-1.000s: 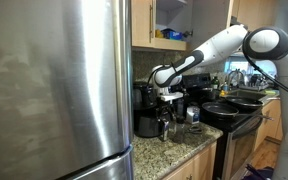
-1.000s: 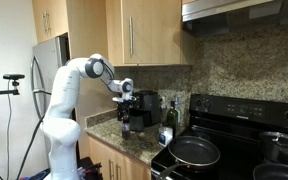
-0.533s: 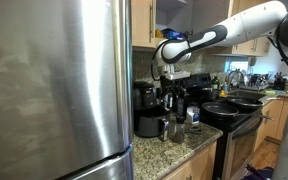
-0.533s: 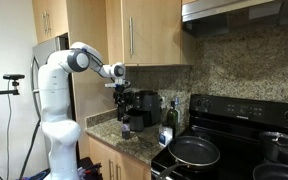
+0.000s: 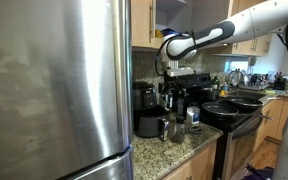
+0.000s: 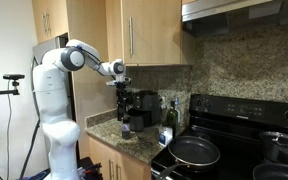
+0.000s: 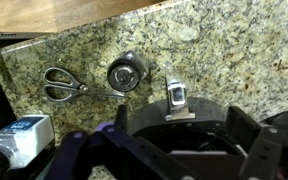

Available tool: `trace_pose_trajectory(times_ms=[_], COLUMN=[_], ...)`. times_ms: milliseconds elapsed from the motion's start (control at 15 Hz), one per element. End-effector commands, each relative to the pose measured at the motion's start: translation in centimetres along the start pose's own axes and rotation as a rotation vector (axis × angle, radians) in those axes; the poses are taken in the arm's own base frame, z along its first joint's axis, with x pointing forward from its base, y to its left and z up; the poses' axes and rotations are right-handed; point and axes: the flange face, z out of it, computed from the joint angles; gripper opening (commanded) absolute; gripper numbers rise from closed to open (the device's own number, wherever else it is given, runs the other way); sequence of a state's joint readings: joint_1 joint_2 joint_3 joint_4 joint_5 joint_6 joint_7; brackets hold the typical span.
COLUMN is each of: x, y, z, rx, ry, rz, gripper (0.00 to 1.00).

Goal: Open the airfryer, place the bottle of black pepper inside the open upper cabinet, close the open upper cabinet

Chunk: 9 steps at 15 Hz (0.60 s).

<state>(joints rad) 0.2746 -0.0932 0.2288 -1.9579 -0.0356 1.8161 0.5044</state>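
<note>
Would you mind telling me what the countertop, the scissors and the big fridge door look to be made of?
The countertop looks like polished granite, with speckled tan, grey and black grains and a slight sheen. The scissors seem to have metal blades, which are thin and grey; their handle loops look to be the same metal. The fridge door appears to be brushed stainless steel, grey with soft, blurred reflections.

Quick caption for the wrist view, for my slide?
Open gripper over a granite counter with scissors, a round black object and a small metal piece.
</note>
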Motion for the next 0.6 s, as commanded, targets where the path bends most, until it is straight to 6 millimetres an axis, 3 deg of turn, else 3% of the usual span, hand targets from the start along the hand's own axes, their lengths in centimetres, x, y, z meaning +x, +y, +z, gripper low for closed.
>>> trace_pose_trajectory(times_ms=[0,200,400,533], x=[0.1,-0.8,-1.0,-0.5], y=[2.0,2.8,3.4,2.7], z=[1.7,5.4,5.6,5.8], rx=[-0.015,-0.041,-0.035,-0.054], ry=[0.04,-0.088,-0.046,-0.068], rz=[0.168,0.27,0.363,0.332], gripper=[1.0,1.0,1.0,1.0])
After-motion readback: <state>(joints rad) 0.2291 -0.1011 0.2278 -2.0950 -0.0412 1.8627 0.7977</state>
